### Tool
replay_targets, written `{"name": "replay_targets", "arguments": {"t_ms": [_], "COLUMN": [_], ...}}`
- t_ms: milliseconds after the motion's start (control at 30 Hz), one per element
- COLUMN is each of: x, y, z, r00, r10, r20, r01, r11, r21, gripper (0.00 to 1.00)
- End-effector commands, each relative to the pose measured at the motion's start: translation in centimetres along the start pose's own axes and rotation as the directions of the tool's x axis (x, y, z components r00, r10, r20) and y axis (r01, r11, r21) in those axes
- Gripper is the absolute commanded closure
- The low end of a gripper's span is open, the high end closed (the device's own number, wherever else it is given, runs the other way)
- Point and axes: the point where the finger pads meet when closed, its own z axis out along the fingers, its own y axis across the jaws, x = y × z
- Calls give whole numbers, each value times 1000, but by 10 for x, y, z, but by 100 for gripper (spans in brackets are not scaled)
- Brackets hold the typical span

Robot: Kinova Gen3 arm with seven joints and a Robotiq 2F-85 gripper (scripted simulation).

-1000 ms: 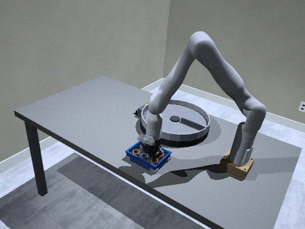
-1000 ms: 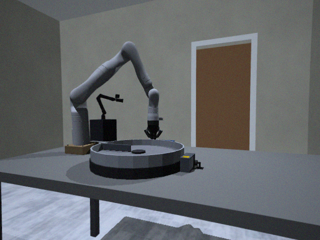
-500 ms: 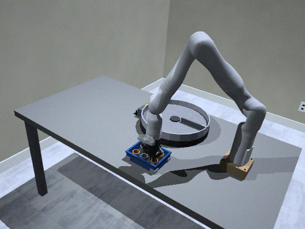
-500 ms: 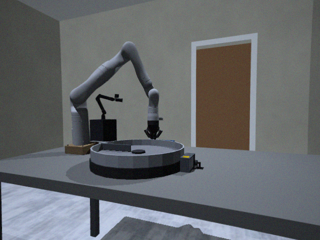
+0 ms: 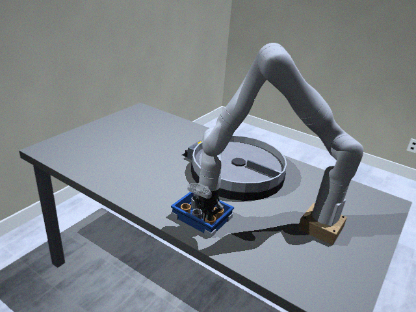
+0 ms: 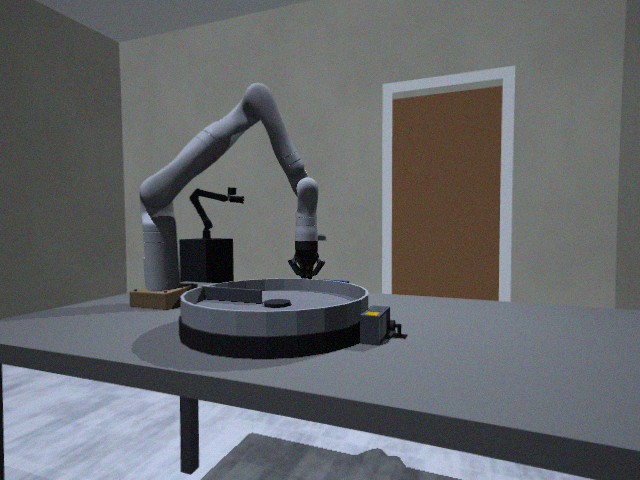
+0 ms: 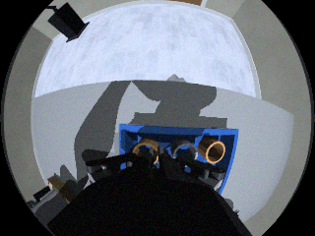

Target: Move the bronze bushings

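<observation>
The blue crate (image 5: 190, 220) (image 7: 227, 163) stands on the table in front of the turntable. It holds bronze bushings (image 5: 184, 207) (image 5: 211, 220) (image 7: 216, 151) and a steel bushing (image 5: 197, 212) (image 7: 184, 152), all upright. My gripper (image 5: 208, 212) (image 6: 306, 273) (image 7: 157, 151) reaches down into the crate and is shut on the wall of a bronze bushing (image 7: 146, 151), which the fingers partly hide. The turntable's disc (image 5: 255, 176) (image 6: 315, 298) carries no bushing, and its dark hub (image 5: 238, 162) (image 6: 277, 303) sits at the middle.
A raised rim and a dark bar (image 5: 263, 168) (image 6: 232, 295) are on the disc. A control box (image 5: 194, 146) (image 6: 375, 323) sits beside the turntable. The arm's wooden base (image 5: 325, 229) stands to the right. The crate lies near the table's front edge.
</observation>
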Motion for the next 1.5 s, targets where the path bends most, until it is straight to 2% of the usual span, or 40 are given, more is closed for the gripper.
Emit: {"name": "replay_targets", "arguments": {"t_ms": [0,300,767,833,1067,1233,1467], "x": [0,0,0,0,0,0,0], "y": [0,0,0,0,0,0,0], "z": [-2,-15,-78,-78,-103,-111,-113], "r00": [1000,1000,1000,1000,1000,1000,1000], "r10": [0,0,0,0,0,0,0], "r20": [-1,-1,-1,-1,-1,-1,-1], "r01": [0,0,0,0,0,0,0], "r11": [1000,1000,1000,1000,1000,1000,1000], "r21": [-1,-1,-1,-1,-1,-1,-1], "gripper": [100,100,100,100,100,100,100]}}
